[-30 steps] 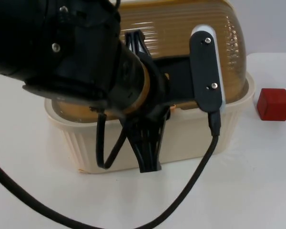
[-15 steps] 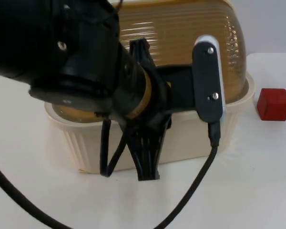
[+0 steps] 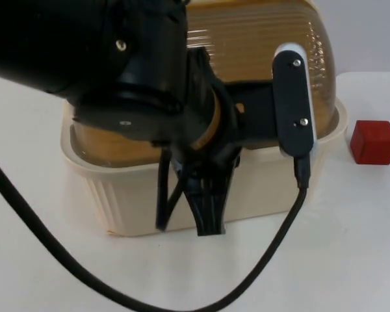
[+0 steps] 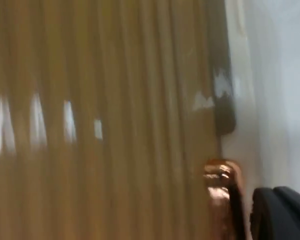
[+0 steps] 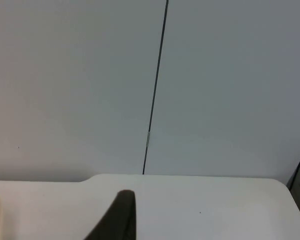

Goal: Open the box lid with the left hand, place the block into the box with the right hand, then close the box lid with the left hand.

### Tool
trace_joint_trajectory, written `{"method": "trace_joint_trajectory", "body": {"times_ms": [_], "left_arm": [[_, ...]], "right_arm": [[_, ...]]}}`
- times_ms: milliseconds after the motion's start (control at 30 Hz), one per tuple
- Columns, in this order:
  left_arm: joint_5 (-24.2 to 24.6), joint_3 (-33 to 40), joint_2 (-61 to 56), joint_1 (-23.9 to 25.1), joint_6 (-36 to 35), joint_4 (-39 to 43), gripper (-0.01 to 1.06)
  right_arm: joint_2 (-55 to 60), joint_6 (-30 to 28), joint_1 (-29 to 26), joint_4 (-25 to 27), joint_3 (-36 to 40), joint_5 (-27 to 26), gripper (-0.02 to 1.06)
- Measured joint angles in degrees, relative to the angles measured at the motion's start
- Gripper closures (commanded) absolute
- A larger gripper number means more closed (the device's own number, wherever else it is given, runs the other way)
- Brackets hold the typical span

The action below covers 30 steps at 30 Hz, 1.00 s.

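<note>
Left gripper (image 3: 207, 221) hangs at the box (image 3: 260, 185) front rim, finger state unclear; block (image 3: 374, 141) sits apart.

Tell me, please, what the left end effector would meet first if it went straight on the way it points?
Probably the cream box's lid or rim before the white table; the left end effector points down there, though depth is unclear.

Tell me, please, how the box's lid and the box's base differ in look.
The lid is amber, translucent and domed, while the base is opaque cream with near-upright walls. The lid's fine ribs run across it, whereas the base's ribs run up and down. The lid sits inside the base's wider rim. Both are ribbed plastic. The left gripper hangs at the base's front wall; the red block lies outside on the table.
</note>
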Motion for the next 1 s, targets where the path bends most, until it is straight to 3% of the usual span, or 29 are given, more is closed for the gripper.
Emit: {"method": "trace_joint_trajectory", "body": {"times_ms": [333,500,1000], "left_arm": [[0.4,-0.2,0.0,0.1,1.6,-1.1,1.05],[2.1,-0.2,0.0,-0.1,-8.5,5.1,1.05],[3.9,-0.2,-0.1,-0.4,-10.7,6.4,1.05]], "right_arm": [[0.0,0.0,0.0,-0.1,0.0,0.0,0.04],[0.0,-0.1,0.0,-0.1,0.0,0.0,0.04],[0.0,-0.1,0.0,-0.1,0.0,0.0,0.04]]}}
